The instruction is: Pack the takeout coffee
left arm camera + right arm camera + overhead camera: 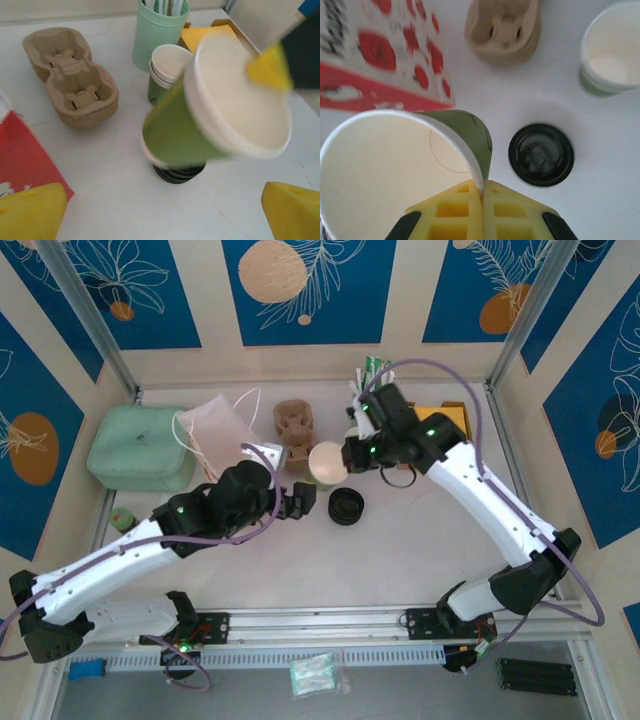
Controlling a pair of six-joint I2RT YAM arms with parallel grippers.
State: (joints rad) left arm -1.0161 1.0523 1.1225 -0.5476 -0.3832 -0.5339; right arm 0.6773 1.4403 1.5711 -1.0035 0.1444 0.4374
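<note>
— While the right hand (482,192) pinches something, what exactly is it clamped on?
— The rim of the paper cup (395,165). One yellow finger is inside and one outside, pressed together over the wall. The cup is empty, tilted, and held clear of the worktop (420,560).
— And the black lid (541,155)?
— It lies flat on the worktop, below and just beside the raised cup, not touching it.
— The left hand (303,498)?
— Its fingers stand wide apart with nothing between them. It is high over the worktop, near the lid on its left side.
— What is around them?
— The brown cup carrier (294,425) lies behind the cup, its wells bare. A mint tumbler (159,30) of sticks stands farther back, with a stack of spare cups (167,65) just in front of it. A red-patterned bag (380,55) sits left of the carrier.
</note>
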